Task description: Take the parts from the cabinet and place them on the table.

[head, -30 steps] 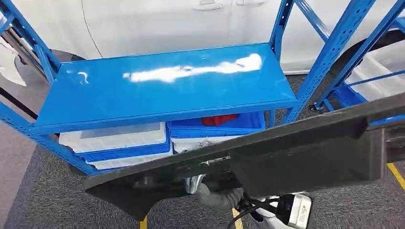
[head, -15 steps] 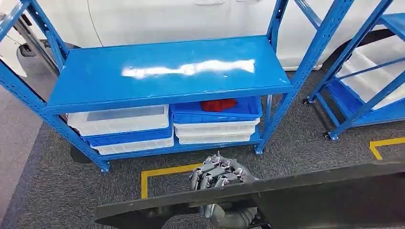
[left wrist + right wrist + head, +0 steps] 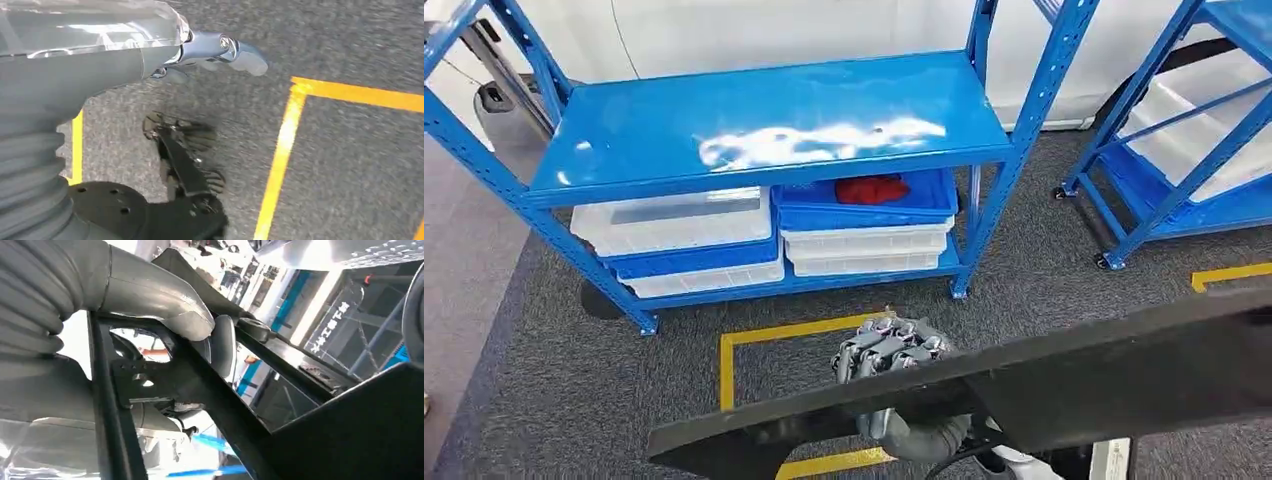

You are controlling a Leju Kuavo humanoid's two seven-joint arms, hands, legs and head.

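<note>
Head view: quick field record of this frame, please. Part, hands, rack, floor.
part: long black panel, tilted across the lower frame
right robot hand: thumb on the panel's frame
left robot hand: open, above the floor
rack: blue rack, top shelf bare; white and blue bins below
floor: grey carpet, yellow tape

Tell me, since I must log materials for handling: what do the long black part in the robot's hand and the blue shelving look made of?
The long black part looks like moulded plastic, matt to satin; its thin shaped edges suggest this, though coated metal is possible. The blue shelving looks like painted steel, glossy: light glares off its top shelf and its uprights are perforated.
</note>
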